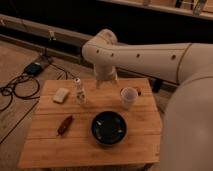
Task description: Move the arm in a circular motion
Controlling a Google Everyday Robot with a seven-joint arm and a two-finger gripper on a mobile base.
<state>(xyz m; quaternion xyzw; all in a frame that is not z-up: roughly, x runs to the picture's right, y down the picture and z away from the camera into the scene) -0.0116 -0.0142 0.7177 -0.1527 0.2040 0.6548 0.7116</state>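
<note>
Clearance matters most in the camera view: the glossy cream-white tubular robot arm reaches in from the right and bends down over the far edge of the wooden slatted counter, so its circle should probably stay high and even. The gripper hangs at the arm's lower end, a small clear bottle just to its left, a white cup just right, a round black bowl nearer the camera. It is released, part open.
</note>
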